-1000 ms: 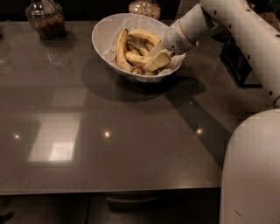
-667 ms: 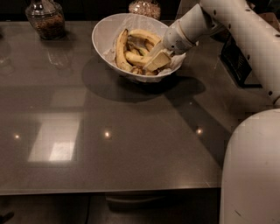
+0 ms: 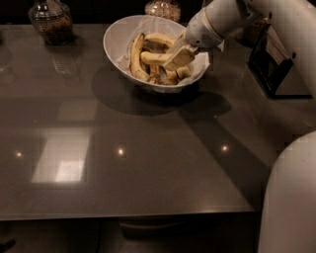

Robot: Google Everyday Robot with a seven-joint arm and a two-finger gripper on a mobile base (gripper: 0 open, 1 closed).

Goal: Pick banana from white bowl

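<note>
Table, white bowl, left jar, back jar, stand, claw in bowl

Likely a break-room kitchen: glossy grey tabletop, snack-filled glass jars along the top edge, and bananas in a white bowl at upper centre, with the pincer in it.

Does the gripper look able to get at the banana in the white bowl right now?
Probably yes: the gripper sits inside the white bowl, at one end of the banana; the bowl's open top leaves nothing between them.
</note>
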